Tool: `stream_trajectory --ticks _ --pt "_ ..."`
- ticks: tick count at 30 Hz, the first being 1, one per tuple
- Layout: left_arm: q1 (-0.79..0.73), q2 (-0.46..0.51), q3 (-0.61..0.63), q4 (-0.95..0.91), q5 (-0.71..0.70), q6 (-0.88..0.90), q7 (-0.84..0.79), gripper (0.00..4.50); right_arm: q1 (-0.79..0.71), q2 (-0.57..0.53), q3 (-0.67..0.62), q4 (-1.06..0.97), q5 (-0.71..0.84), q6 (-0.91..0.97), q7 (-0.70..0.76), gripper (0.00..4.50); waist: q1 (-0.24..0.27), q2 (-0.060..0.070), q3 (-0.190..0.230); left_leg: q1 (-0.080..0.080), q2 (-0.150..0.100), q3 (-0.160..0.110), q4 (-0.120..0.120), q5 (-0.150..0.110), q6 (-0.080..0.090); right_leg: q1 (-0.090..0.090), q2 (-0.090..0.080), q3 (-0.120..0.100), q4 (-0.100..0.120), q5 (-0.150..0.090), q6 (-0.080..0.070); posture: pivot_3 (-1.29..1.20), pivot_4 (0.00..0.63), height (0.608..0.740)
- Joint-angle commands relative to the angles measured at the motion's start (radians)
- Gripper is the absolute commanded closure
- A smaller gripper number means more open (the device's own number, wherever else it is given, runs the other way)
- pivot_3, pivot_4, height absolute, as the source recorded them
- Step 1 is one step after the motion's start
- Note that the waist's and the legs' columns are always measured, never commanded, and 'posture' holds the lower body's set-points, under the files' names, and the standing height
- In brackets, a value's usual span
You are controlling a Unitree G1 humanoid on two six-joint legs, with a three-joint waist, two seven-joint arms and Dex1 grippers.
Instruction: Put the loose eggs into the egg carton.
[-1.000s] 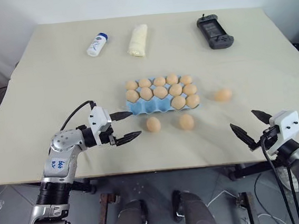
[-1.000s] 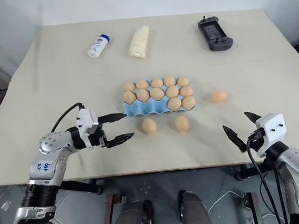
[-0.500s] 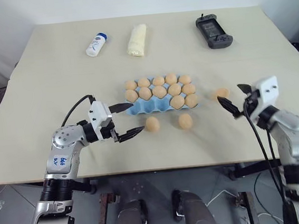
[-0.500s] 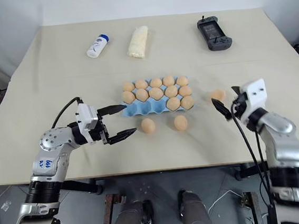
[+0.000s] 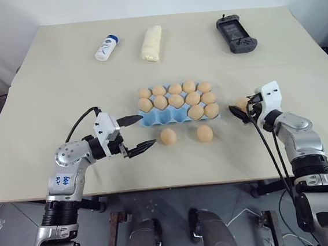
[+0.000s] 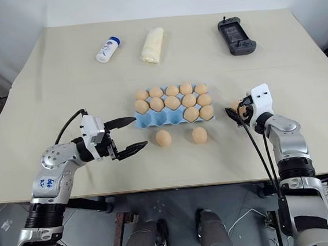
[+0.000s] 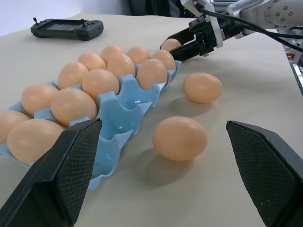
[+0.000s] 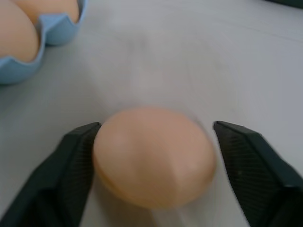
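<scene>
Left gripper [image 5: 136, 132]: jaws spread wide, nothing held, near-left of the egg carton [image 5: 152, 118], beside two loose eggs [image 5: 168, 136] [image 5: 204, 133] lying just near of it. Right gripper [image 5: 239, 109]: fingers straddling third loose egg [image 8: 154, 156] right of carton, one finger touching, other apart; grasp not complete. Farther: bottle [image 5: 106, 48], wrapped roll [image 5: 151, 43], game console [image 5: 235, 33].
</scene>
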Motion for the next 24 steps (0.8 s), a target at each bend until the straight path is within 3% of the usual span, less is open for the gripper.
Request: stream_trajectory --ticks 1,7,11,19,24 --pt "0.017 0.029 0.035 -0.029 -0.005 -0.02 0.003 0.0 0.042 -0.018 0.004 -0.191 0.041 0.011 0.067 1.95 -0.004 0.0 0.0 0.0 0.0 0.0 0.0 0.0 0.0 0.0 0.0 0.0 0.0 0.0 0.0 0.0 0.15 0.74" --pt "0.033 0.055 0.061 -0.011 -0.007 -0.025 0.013 0.0 0.068 0.02 0.066 -0.532 0.132 0.213 0.091 2.1 -0.01 0.001 0.0 0.0 0.0 -0.001 0.0 -0.004 -0.001 0.0 0.0 0.001 0.001 0.0 0.0 0.0 0.15 0.74" --pt "0.048 0.069 0.075 0.002 -0.008 -0.025 0.008 0.0 0.025 0.057 0.162 -0.643 0.141 0.319 0.094 2.1 -0.009 0.001 0.0 0.0 0.001 -0.001 -0.001 -0.004 -0.002 -0.002 0.0 0.0 0.002 0.0 -0.001 0.0 0.15 0.74" --pt "0.056 0.072 0.071 -0.004 0.0 -0.024 0.017 0.0 -0.073 0.166 0.321 -0.535 0.043 0.29 0.068 2.1 -0.007 0.001 0.0 -0.002 0.001 -0.001 -0.001 -0.004 -0.003 -0.005 -0.001 0.0 0.002 0.0 -0.001 0.0 0.15 0.74" --pt "0.066 0.071 0.069 -0.026 -0.004 -0.018 0.025 0.0 -0.104 0.195 0.33 -0.423 0.0 0.213 0.07 2.1 -0.009 0.001 0.0 -0.014 0.0 0.0 0.001 0.002 -0.002 -0.015 -0.001 -0.001 0.008 0.0 0.0 0.0 0.15 0.74"
